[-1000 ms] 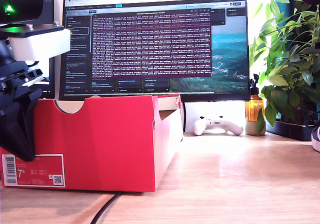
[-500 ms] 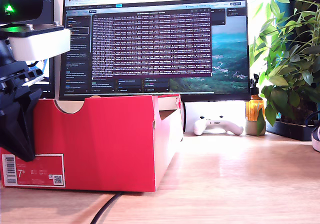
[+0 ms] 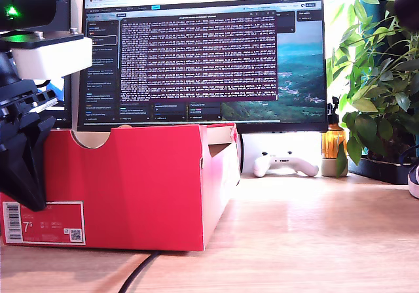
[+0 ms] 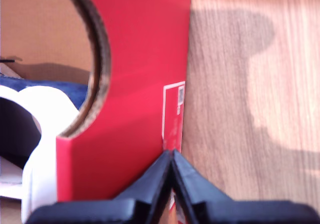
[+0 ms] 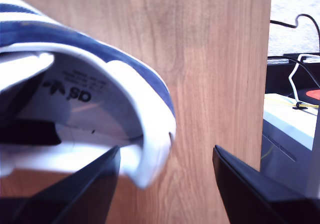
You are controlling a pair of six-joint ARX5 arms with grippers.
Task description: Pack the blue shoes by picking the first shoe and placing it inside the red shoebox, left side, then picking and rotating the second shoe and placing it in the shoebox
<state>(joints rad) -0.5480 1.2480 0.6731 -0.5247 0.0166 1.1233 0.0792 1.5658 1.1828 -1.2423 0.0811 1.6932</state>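
Observation:
The red shoebox (image 3: 131, 182) stands open at the exterior view's left, and its white label (image 4: 175, 114) shows in the first wrist view. One blue shoe (image 4: 45, 91) lies inside it, seen through the half-round notch. My first gripper (image 4: 171, 156) (image 3: 31, 201) is shut with nothing in it, and hangs in front of the box's labelled wall. The other blue shoe (image 5: 75, 74) lies on the table. A sliver of it shows at the exterior view's right edge (image 3: 414, 178). My second gripper (image 5: 165, 159) is open, with the shoe's heel rim between its fingers.
A monitor (image 3: 203, 57) stands behind the box. A white game controller (image 3: 285, 164), an amber bottle (image 3: 332, 142) and a leafy plant (image 3: 380, 90) are at the exterior view's right. A black cable (image 3: 137, 273) runs over the table's front. Cables and gear (image 5: 295, 109) lie past the table edge.
A dark part of an arm has come into the exterior view's upper right corner. The first arm and the box have not moved.

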